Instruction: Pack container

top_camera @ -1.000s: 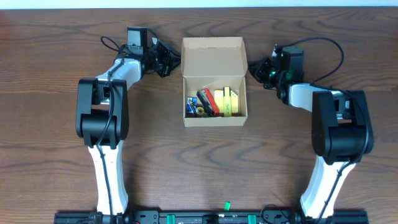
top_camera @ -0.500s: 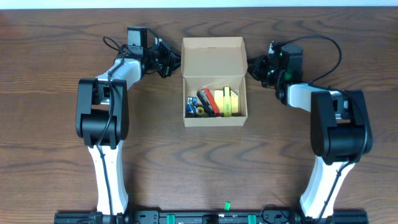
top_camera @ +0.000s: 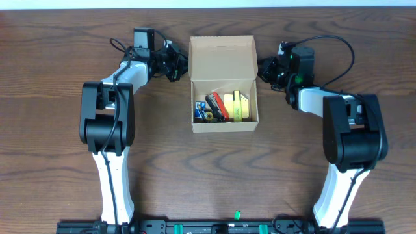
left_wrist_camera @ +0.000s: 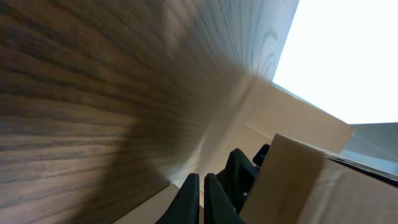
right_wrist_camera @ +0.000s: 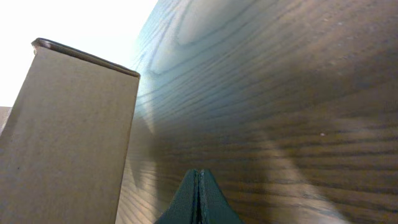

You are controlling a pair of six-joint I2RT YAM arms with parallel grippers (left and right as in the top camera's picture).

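On the table (top_camera: 58, 169) sits the container (top_camera: 224, 125), lid (top_camera: 221, 58) open. Left fingers (left_wrist_camera: 188, 198) and right fingers (right_wrist_camera: 191, 200) — both pairs pressed together, empty — flank the lid; an uneven push could skid the container rather than fold it shut. Contact is unclear — the items (top_camera: 224, 107) inside are too small to name.

The surface (top_camera: 58, 195) is dark brown wood with clear grain, smooth, with a soft sheen where light falls. The box (top_camera: 221, 55) is plain tan cardboard, matt and slightly fibrous. The arm covers (top_camera: 107, 120) look like smooth plastic, black and white, a little glossy.
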